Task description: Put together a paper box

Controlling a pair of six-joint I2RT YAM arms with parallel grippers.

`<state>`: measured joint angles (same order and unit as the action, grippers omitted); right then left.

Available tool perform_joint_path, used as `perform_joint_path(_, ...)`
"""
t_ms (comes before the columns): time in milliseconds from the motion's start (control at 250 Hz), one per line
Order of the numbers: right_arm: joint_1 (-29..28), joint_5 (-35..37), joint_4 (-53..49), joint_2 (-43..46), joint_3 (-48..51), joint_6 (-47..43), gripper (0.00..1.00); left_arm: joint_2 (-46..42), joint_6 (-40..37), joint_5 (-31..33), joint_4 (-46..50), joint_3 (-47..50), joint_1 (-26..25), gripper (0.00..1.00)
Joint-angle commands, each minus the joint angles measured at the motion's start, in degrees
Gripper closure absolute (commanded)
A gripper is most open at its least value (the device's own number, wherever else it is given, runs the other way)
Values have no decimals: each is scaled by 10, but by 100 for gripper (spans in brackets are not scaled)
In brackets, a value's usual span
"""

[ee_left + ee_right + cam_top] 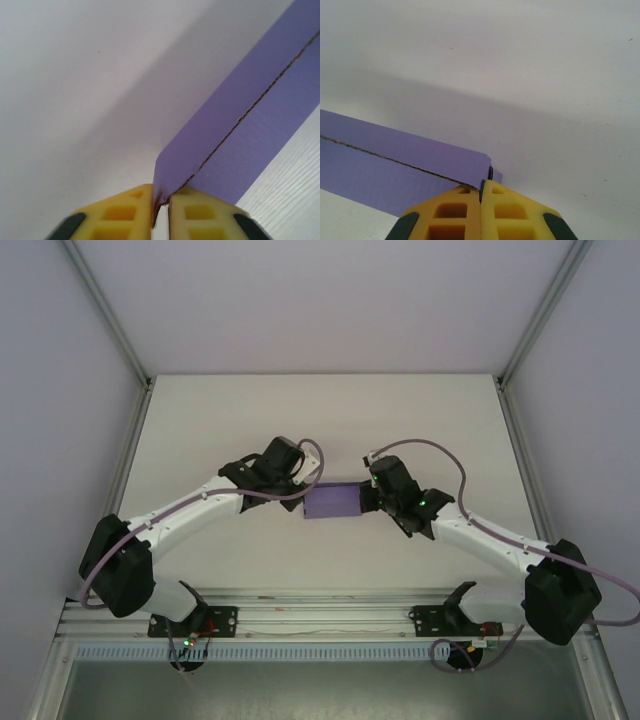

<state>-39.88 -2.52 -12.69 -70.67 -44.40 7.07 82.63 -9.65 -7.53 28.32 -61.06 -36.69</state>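
near edge first: my left arm (180, 515) and right arm (490, 540) reach inward from their bases and meet over the middle of the surface (320, 410), where the paper box (333, 502) lies stretched between them. from above i cannot tell whether it rests on the surface or hangs just over it.

the left end effector (160, 202) is pressed together on one corner of the purple card, with only a sliver of it caught between the yellow fingers. the right end effector (481, 192) is clamped the same way on the opposite end, its jaws all but touching with a thin card edge between them.

my worry from here is how little card each side is holding. if the arms draw apart, i judge the card could slide out of one grip, most likely the left one at the corner. it could also start to tear along the raw corrugated edge that runs the length of the box. if they push toward each other, the thin card may buckle somewhere other than that edge. a twist from one wrist alone would crumple the pinched corner.

the count: two arms, two end effectors, both closed on the same card. one purple box, one visible raw edge along it, one pale surface beyond.
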Motion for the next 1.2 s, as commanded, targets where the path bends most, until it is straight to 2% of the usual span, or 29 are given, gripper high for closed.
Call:
perform_joint_path(0, -4, -2, -53, -3, -4, 2, 100, -7, 21, -15, -14, -17, 4, 94)
perform_joint_path(136, -7, 2, -55, -2, -5, 15, 100, -17, 91, -44, -21, -12, 3, 96)
perform_joint_path(168, -9, 6, -54, -2, -2, 18, 100, -20, 116, -49, -28, -8, 3, 100)
perform_joint_path(332, -17, 13, -59, -4, 4, 27, 100, -17, 270, -39, 4, -27, 4, 100)
perform_joint_path(416, -19, 14, -58, -6, 9, 33, 100, -15, 319, -110, -1, -30, 4, 100)
perform_joint_path(476, -21, 14, -57, -7, 9, 38, 100, -13, 327, -143, 15, -40, 3, 100)
perform_joint_path(592, -25, 20, -62, -11, 4, 45, 100, -9, 368, -96, 59, -60, 4, 100)
perform_joint_path(688, -35, 32, -70, -13, -2, 45, 100, 14, 407, -93, 92, -91, 4, 100)
perform_joint_path(871, -56, 57, -74, -18, -8, 51, 100, 56, 438, -102, 86, -97, -2, 100)
perform_joint_path(1195, -59, 57, -73, -24, -8, 61, 100, 79, 465, -127, 79, -94, -2, 100)
